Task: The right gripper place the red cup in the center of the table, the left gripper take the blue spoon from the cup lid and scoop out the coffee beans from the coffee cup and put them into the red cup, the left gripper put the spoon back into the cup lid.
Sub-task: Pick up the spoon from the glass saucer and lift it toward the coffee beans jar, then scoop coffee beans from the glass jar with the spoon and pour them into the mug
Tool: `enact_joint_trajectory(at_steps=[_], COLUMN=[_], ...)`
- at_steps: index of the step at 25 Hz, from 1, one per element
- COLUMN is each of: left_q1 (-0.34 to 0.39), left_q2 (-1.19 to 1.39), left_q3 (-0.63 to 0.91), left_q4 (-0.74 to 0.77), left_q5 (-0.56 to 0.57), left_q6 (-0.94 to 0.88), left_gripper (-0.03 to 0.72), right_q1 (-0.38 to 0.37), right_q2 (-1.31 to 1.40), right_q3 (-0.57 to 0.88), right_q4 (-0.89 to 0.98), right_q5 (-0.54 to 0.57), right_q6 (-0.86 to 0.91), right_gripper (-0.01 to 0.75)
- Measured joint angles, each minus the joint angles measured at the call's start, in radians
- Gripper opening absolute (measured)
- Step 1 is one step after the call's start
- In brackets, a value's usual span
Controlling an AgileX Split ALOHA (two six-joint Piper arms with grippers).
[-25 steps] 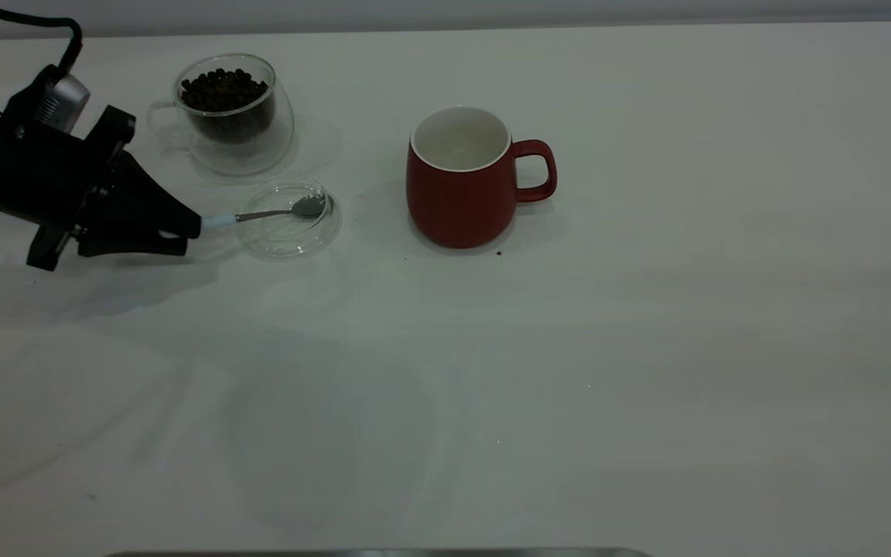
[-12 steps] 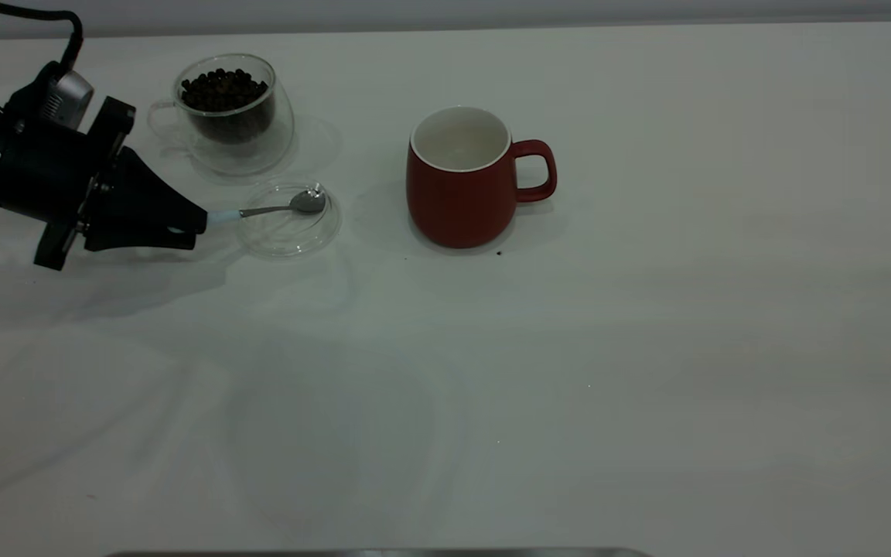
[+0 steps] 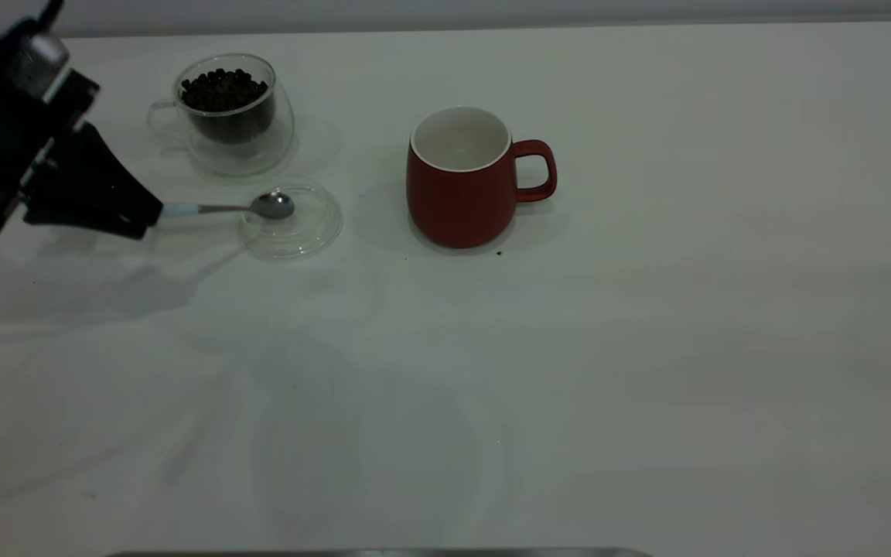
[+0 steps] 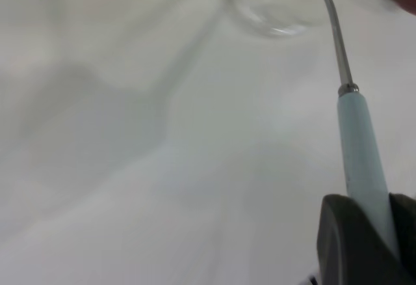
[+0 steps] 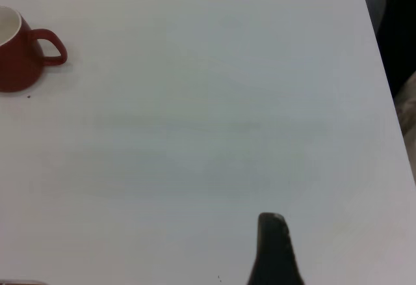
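Observation:
My left gripper (image 3: 153, 215) is shut on the pale-blue handle of the blue spoon (image 3: 217, 208) and holds it lifted, its metal bowl over the left part of the cup lid (image 3: 298, 232). The handle shows clamped between the fingers in the left wrist view (image 4: 364, 168). The coffee cup (image 3: 248, 147) with the coffee beans (image 3: 223, 89) stands behind the lid. The red cup (image 3: 457, 197) stands mid-table, handle to the right, and shows in the right wrist view (image 5: 19, 57). My right gripper (image 5: 273, 233) is out of the exterior view, far from the red cup.
The white table (image 3: 569, 371) stretches wide around the cups. A small dark crumb (image 3: 499, 252) lies by the red cup's base. The table's edge (image 5: 383, 77) and dark space beyond it show in the right wrist view.
My left gripper has risen and drawn back to the left with the spoon. The spoon's bowl has lifted off the lid's right side and moved left. The cups and lid have not moved.

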Motion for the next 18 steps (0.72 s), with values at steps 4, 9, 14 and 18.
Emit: enact_joint_trajectory(at_steps=[4, 9, 14, 18], left_q1=[0.0, 0.015, 0.082, 0.122], left_q2=[-0.051, -0.116, -0.161, -0.136], left_q3=[0.0, -0.019, -0.126, -0.211], left_q4=[0.011, 0.03, -0.025, -0.076], left_q5=[0.066, 0.124, 0.15, 0.167], left_q6=[0.018, 0.031, 0.032, 0.024], left_gripper=[0.126, 0.126, 0.126, 0.126], right_q1=[0.0, 0.0, 0.0, 0.0], right_q2=[0.0, 0.0, 0.0, 0.0], right_q3=[0.0, 0.0, 0.0, 0.0], right_q4=[0.0, 0.0, 0.0, 0.0], right_q5=[0.0, 0.0, 0.0, 0.0], right_q6=[0.0, 0.0, 0.0, 0.0], right_gripper=[0.573, 0.573, 0.573, 0.573])
